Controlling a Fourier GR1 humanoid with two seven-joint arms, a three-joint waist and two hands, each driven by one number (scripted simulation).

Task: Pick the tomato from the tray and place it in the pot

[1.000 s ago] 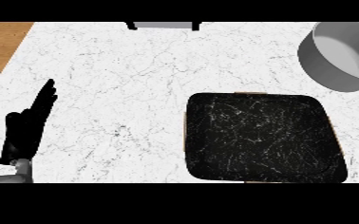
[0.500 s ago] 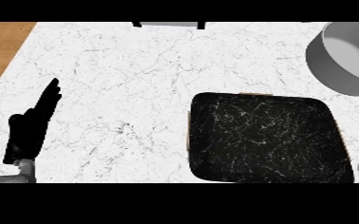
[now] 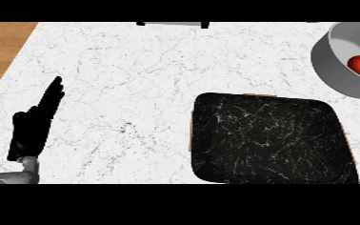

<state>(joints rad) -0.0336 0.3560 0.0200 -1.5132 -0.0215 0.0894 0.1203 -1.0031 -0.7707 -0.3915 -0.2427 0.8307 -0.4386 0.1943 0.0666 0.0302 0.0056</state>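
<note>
The tabletop is white, grey-veined marble. A square black speckled tray with rounded corners lies at lower right. The red tomato sits inside the grey round pot at the right edge, well apart from the left hand at lower left, fingers straight and pressed together. A wooden strip shows upper left.

The left hand shows at the lower left of the head view, open, its fingers straight, held together and pointing up and slightly right. Its grey forearm enters from the lower edge. The right hand does not appear.
</note>
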